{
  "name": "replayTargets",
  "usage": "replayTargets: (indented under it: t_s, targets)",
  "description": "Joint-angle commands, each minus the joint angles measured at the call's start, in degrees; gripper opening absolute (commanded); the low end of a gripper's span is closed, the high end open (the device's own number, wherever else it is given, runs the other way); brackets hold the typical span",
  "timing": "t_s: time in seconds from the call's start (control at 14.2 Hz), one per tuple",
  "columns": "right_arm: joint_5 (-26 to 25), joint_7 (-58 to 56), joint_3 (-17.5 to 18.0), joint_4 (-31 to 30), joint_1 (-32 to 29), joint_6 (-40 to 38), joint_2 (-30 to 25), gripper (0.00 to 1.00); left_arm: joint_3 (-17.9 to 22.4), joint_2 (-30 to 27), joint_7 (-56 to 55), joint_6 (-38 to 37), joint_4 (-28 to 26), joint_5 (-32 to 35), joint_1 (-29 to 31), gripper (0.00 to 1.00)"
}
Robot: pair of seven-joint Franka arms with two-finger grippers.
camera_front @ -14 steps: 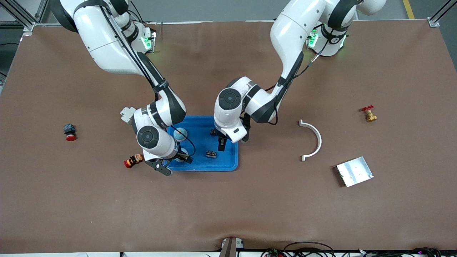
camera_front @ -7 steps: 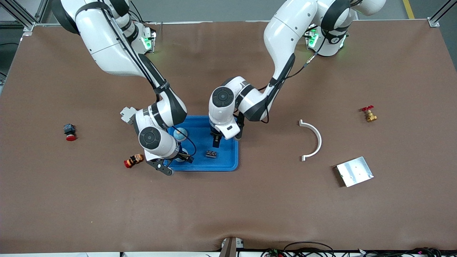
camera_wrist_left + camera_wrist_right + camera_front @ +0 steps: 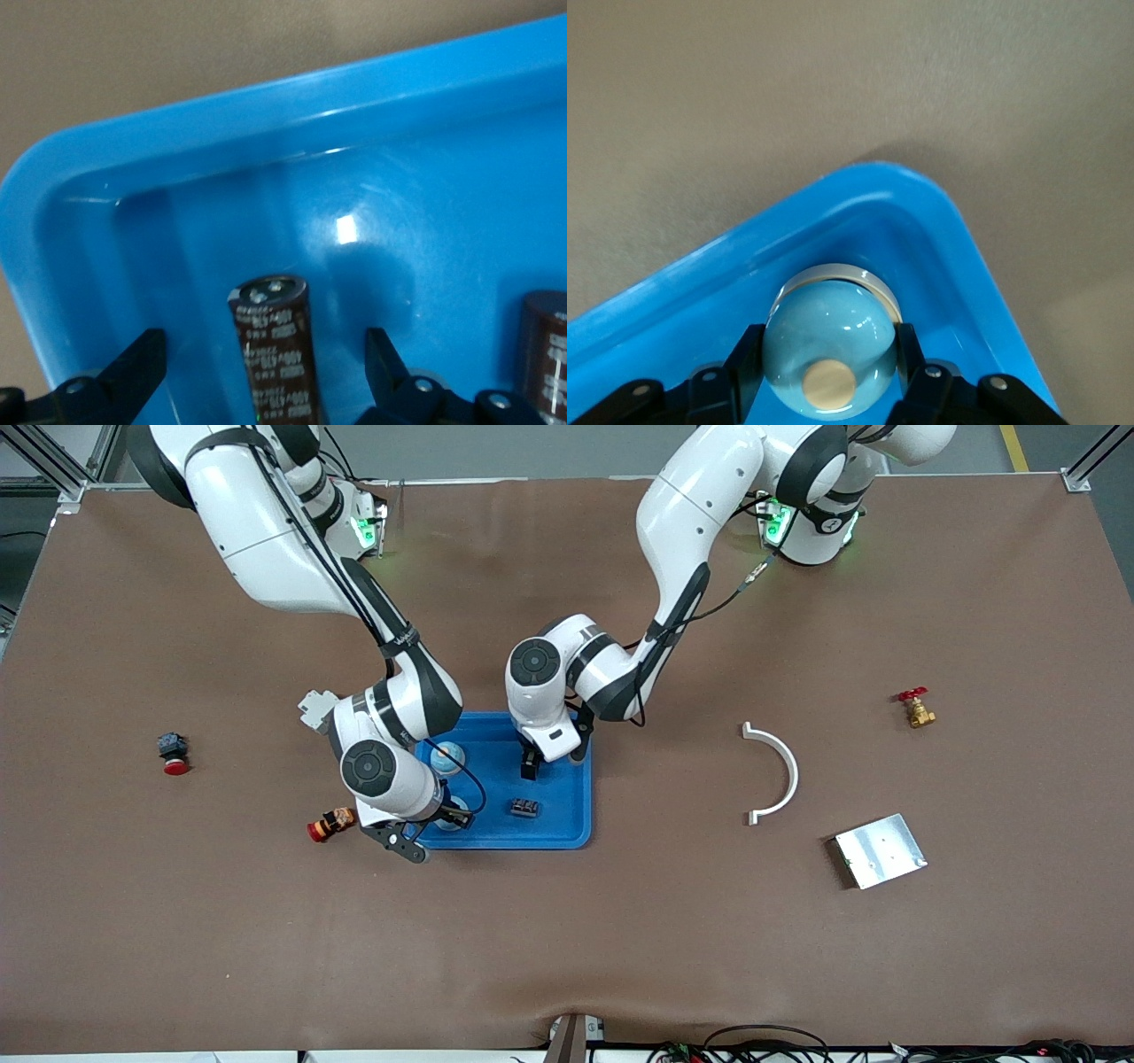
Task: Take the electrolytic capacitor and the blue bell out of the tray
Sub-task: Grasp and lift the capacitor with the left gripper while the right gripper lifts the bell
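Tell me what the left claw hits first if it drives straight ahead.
Probably the dark brown cylindrical capacitor, lying between the open left claw's fingers in the blue plastic tray; below it, the tray floor. Depth is uncertain.

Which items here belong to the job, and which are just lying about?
Job:
- capacitor in the tray, between the open left end effector's fingers
- bell in the tray's corner, gripped by the right end effector

Lying about:
- two red buttons
- white arc
- metal plate
- valve
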Motion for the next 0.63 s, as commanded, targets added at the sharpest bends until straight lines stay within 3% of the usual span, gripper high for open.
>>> replayTargets:
  t_s: [0.0, 0.07, 0.14, 0.28, 0.35, 0.56]
  targets:
    - [0.39, -1.23, 1.18, 1.05, -1.54, -3.18, -3.13, 0.03, 1.0, 0.8, -1.12, -0.34, 1.01, 1.44, -1.32, 1.0]
    - [0.39, -1.84, 0.92, 1.67, -1.62, -4.58, -3.48, 0.0, 1.35, 0.8, -1.12, -0.61, 1.01, 1.61, -1.41, 0.93]
    - [0.39, -3.94, 0.57, 1.77, -1.71, -5.38, -4.45, 0.0, 1.61, 0.8, -1.12, -0.87, 1.01, 1.96, -1.76, 0.73]
    - [0.39, -9.73, 0.39, 1.07, -4.68, -7.3, -7.52, 0.0, 2.49, 0.8, -1.04, -1.57, 1.01, 1.97, -2.11, 0.05]
    - [0.39, -13.5, 0.39, 1.06, -6.18, -10.19, -8.4, 0.0, 2.84, 0.63, -0.77, -2.53, 1.01, 2.58, -2.2, 0.0]
    - [-0.22, -28.87, -0.13, -1.47, -11.1, -15.74, -11.74, 0.0, 2.76, -0.34, 0.36, -5.17, 1.01, 4.51, -1.77, 0.0]
